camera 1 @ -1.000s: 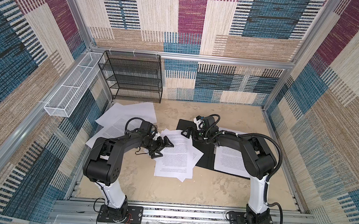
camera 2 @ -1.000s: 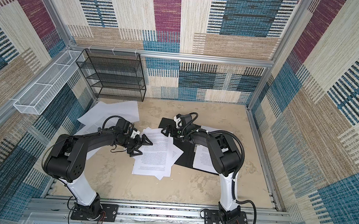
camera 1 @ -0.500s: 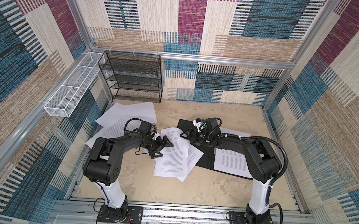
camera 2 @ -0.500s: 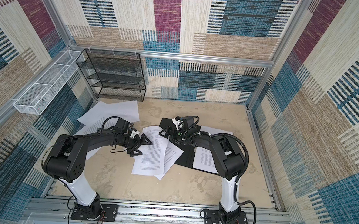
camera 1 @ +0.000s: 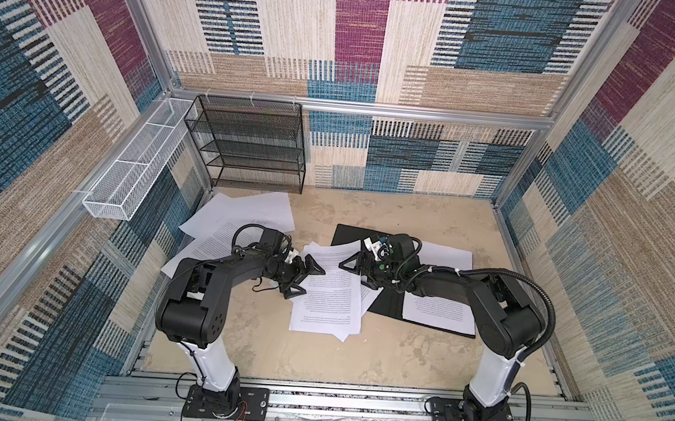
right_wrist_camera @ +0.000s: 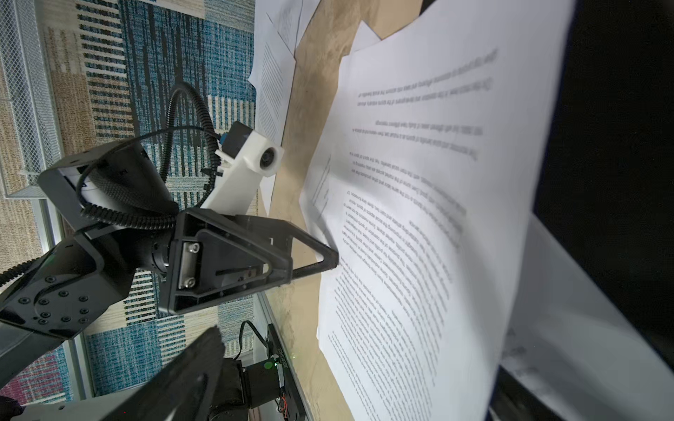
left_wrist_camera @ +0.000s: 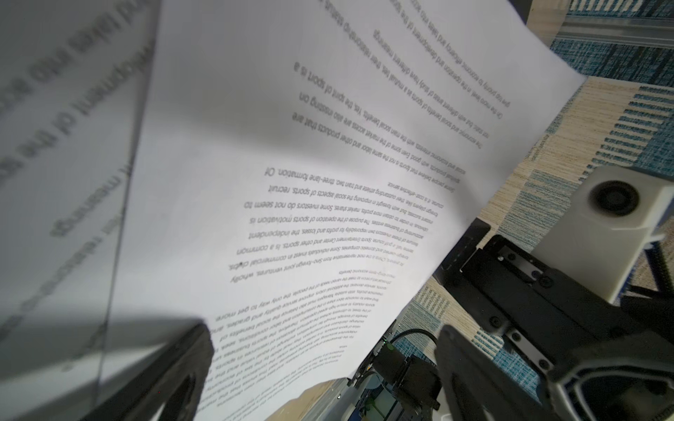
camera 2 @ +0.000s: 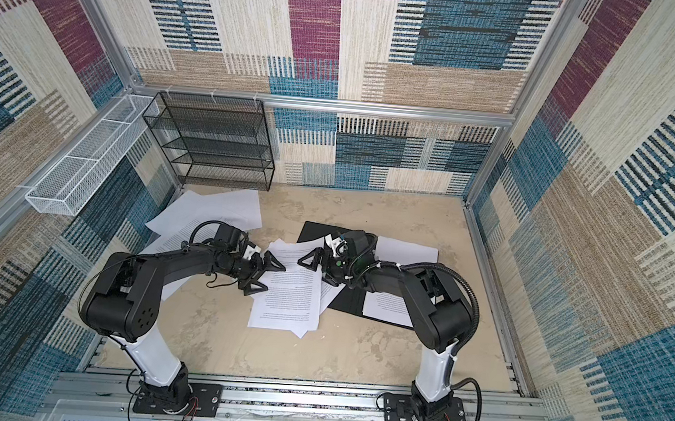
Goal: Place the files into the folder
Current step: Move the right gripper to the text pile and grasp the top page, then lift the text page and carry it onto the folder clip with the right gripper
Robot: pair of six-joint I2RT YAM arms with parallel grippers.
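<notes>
ok so both pincers first: left gripper (camera 1: 307, 280) has its jaws spread wide with nothing in them, parked at the 9 o'clock edge of the middle stack of files (camera 1: 327, 302); in the right wrist view one of its fingertips (right_wrist_camera: 330, 259) sits right on that paper edge; right gripper (camera 1: 357, 275) sits at the 2 o'clock corner of the same stack, jaws also apart in both top views, and I can't see any sheet pinched between them.

clock is read off a top view, 12 at the back wall; the folder (camera 1: 349, 236) lies open, black inside up, at about 3 o'clock of the stack, and the stack's right edge overlaps it; a printed sheet (camera 1: 439, 317) lies on its near right half; more loose sheets (camera 1: 243, 216) are out at 10 o'clock, in front of the wire rack (camera 1: 245, 145).

my read: the step in hand is getting this middle stack over onto the folder; to do it well I'd keep the left pincer low and flat as a backstop on the 9 o'clock edge, and let the right one take the top sheets by the corner, not mid-page; paper is floppy and slippery, so drag slowly toward 3 o'clock rather than lift high; a fast pull probably fans the pile out or shoves the light folder along.
</notes>
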